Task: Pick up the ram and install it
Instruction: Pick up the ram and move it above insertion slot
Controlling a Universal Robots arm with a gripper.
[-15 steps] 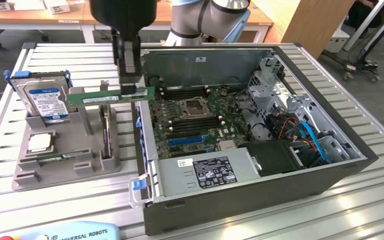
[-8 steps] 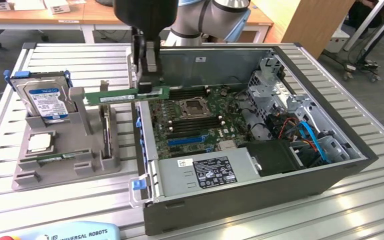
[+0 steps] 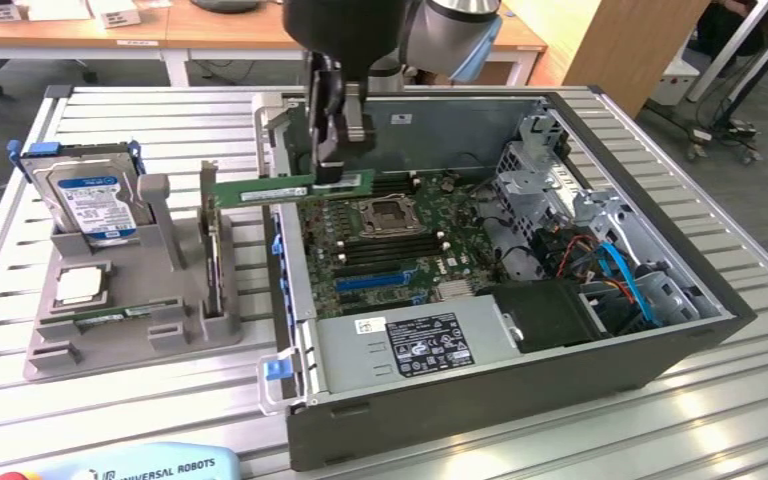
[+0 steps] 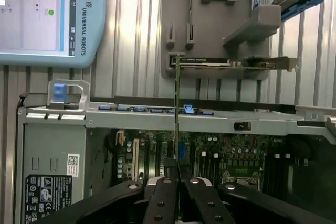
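Slatted tabletop (image 3: 117, 400) carrying, in descending order of size, an open computer case (image 3: 491, 400), a grey parts holder (image 3: 131, 330) at the exterior view's left, and the items seated in that holder. The case lay on its side with its motherboard (image 3: 418, 265) exposed. A row of long dark memory slots (image 3: 384, 243) ran roughly from the exterior view's left to its right, beside the processor socket. A hard drive (image 3: 91, 200) with a blue label stood in the holder, and a small square silver CPU (image 3: 77, 285) lay flat nearer the camera. The hand (image 3: 337, 180) hung from above with its fingers pressed onto the ram (image 3: 264, 192), pinching the stick near one end. The ram was clear of the holder, raised over the case wall on the holder's side. From the pinch, most of its length reached towards the exterior view's left. Its long axis was level and appeared roughly parallel to the slots, which lay below it and further into the case. In the wrist view the ram (image 4: 177, 103) appeared edge-on as a thin line running out from the hand (image 4: 177, 182), across the case wall and towards the holder.
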